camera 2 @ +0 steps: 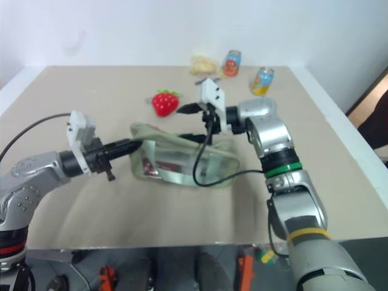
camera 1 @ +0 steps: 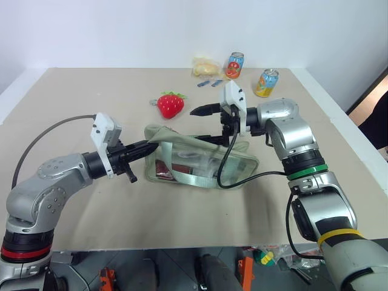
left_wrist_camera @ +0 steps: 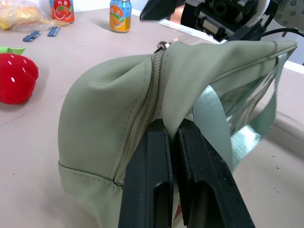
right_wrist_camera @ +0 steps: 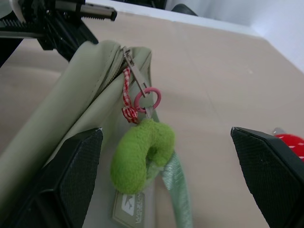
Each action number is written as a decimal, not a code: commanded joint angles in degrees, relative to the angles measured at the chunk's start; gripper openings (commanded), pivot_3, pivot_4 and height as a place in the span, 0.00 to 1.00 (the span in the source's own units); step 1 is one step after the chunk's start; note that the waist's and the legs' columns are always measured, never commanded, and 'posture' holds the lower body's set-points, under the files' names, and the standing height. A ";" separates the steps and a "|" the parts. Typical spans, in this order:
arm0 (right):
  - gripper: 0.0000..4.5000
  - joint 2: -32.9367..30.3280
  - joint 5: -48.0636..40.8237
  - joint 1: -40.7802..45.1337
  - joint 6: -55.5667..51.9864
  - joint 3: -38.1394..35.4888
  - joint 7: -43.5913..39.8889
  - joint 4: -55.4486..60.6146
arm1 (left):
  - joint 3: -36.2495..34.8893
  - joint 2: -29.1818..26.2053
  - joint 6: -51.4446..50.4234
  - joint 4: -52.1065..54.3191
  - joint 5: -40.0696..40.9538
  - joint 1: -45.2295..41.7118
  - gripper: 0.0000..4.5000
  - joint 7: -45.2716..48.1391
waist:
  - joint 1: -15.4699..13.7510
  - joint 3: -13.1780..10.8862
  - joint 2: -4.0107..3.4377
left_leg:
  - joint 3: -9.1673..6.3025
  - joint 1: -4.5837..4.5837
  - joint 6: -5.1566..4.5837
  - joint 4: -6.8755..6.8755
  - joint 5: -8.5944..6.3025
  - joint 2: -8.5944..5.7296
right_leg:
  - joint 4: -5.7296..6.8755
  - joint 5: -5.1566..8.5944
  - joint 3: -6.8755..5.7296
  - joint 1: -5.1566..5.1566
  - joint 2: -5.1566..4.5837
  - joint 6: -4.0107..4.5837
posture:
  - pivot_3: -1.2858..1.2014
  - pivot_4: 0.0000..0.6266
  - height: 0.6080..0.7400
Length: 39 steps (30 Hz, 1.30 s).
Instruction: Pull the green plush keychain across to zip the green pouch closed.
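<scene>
Left gripper pinching the pouch's end, right gripper wide apart at the keychain.

The green pouch [camera 1: 200, 160] lies mid-worktop [camera 1: 73, 109]; the left gripper [left_wrist_camera: 172, 142] has its fingers pressed together on the fabric beside the zipper at the pouch's left end. The right gripper [right_wrist_camera: 166, 156] hovers over the pouch's far edge with its fingers spread wide, and the green plush keychain [right_wrist_camera: 141, 154] hangs between them from a pink ring on the zipper pull, touching neither. A strawberry plush [camera 1: 171, 104] and two cans [camera 1: 235, 65] sit behind.
</scene>
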<state>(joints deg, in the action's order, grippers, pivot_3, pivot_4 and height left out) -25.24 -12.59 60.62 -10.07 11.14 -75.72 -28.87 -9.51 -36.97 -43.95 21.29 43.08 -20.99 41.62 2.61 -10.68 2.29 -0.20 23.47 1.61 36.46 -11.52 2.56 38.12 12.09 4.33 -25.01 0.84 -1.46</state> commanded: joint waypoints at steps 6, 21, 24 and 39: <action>1.00 2.18 2.84 0.15 1.51 1.31 0.37 -1.57 | 1.21 0.92 0.07 1.65 0.34 -0.94 0.00 -0.33 | 0.00 0.00 0.00 | 0.00 0.00 0.00 0.00 0.00 0.00 | 0.00 0.00 0.00 0.01 -0.01 0.00 | 0.52 0.24 1.00; 0.52 5.22 5.63 2.51 2.70 2.55 -1.04 -6.59 | 1.46 2.16 0.17 1.69 0.07 -1.02 0.00 -1.31 | -0.02 0.00 0.00 | -0.05 -0.01 0.00 0.01 0.00 -0.02 | 0.00 0.00 -0.04 0.05 -0.02 0.00 | 0.52 0.24 1.00; 0.28 5.43 5.74 2.57 2.51 2.21 -1.15 -6.63 | 1.54 2.26 0.44 1.56 -0.15 -0.99 0.00 -1.30 | -0.02 0.00 0.00 | -0.06 -0.01 0.01 0.01 0.00 -0.02 | 0.00 0.00 -0.05 0.06 -0.02 0.00 | 0.52 0.24 1.00; 0.01 4.51 2.25 4.76 1.73 -3.11 1.43 -3.65 | 1.63 2.91 1.22 0.64 -1.24 -1.29 0.00 -2.48 | -0.03 -0.01 -0.01 | -0.07 0.01 0.01 0.01 0.00 -0.03 | -0.01 0.00 -0.05 0.04 -0.03 0.00 | 0.52 0.24 1.00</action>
<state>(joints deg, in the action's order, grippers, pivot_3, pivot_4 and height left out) -20.12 -8.74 62.67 -8.73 10.53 -74.74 -35.51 -8.84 -34.44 -43.48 21.32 42.17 -21.30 39.22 2.58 -10.69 2.28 -0.27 23.48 1.62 36.47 -11.51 2.53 38.11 12.09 4.28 -24.98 0.81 -1.46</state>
